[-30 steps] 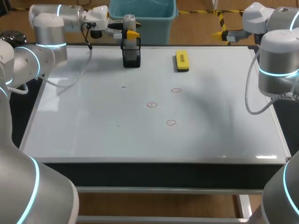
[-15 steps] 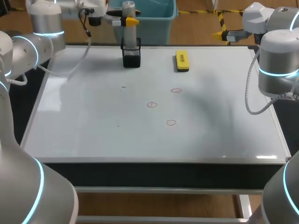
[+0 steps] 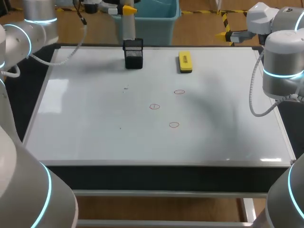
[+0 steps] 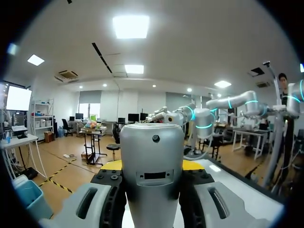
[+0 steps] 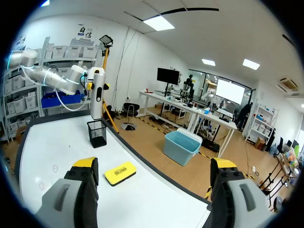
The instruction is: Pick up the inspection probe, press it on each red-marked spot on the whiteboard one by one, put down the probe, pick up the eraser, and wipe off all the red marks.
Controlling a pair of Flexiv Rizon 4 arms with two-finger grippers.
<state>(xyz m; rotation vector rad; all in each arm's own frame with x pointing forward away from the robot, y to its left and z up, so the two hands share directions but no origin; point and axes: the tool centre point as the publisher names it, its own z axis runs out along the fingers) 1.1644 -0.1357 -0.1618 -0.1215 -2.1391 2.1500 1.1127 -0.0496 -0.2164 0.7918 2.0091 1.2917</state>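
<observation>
- Red marks (image 3: 154, 106), three of them, sit unwiped on the whiteboard (image 3: 95, 123). I judge none pressed yet, so only the pickup is under way.
- My left gripper (image 3: 127, 9) is clamped on the grey probe (image 3: 128, 27), upright right above the black holder (image 3: 133, 53).
- My right gripper (image 5: 154, 166) gapes wide and empty. The yellow eraser (image 3: 185, 61) lies untouched near the board's far edge.

The head view looks down from above and behind on the whole whiteboard (image 3: 95, 137). The left wrist view faces level, hard against the probe (image 4: 152, 161). The right wrist view looks across the whiteboard from its right side, sharing the holder (image 5: 97, 133) and eraser (image 5: 119, 173) with the head view.
</observation>
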